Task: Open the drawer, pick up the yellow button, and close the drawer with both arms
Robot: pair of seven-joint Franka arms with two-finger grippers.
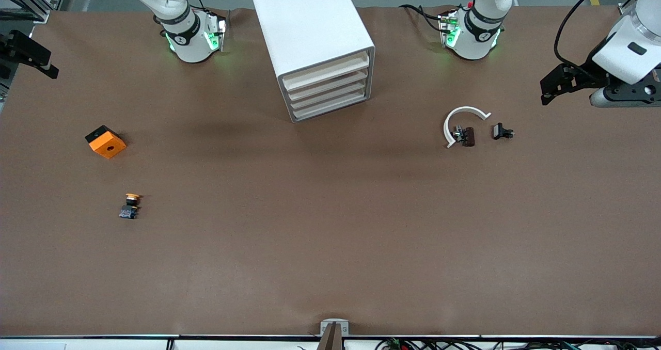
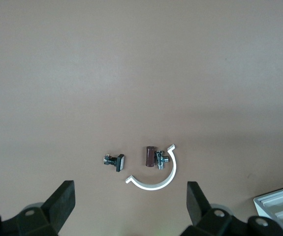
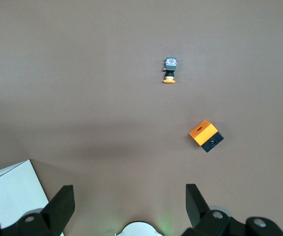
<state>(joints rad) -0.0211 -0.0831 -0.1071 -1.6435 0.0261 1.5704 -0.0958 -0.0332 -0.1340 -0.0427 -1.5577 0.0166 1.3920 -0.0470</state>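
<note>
The white cabinet [image 1: 310, 25] stands between the two arm bases. Its top drawer [image 1: 326, 72] is closed, like the three below it. The button [image 1: 130, 205], with an orange cap and black body, lies on the table toward the right arm's end, nearer the front camera than the orange block [image 1: 106, 141]. It also shows in the right wrist view [image 3: 170, 70]. My right gripper [image 1: 31, 56] hangs open and empty at that table end [image 3: 129, 196]. My left gripper [image 1: 560, 84] hangs open and empty at the left arm's end [image 2: 130, 196].
A white curved piece [image 1: 462, 123], a brownish part [image 1: 467, 136] and a small black clip piece [image 1: 502, 131] lie toward the left arm's end; the clip piece also shows in the left wrist view [image 2: 115, 161]. The cabinet's corner shows in both wrist views [image 2: 279, 206] [image 3: 8, 196].
</note>
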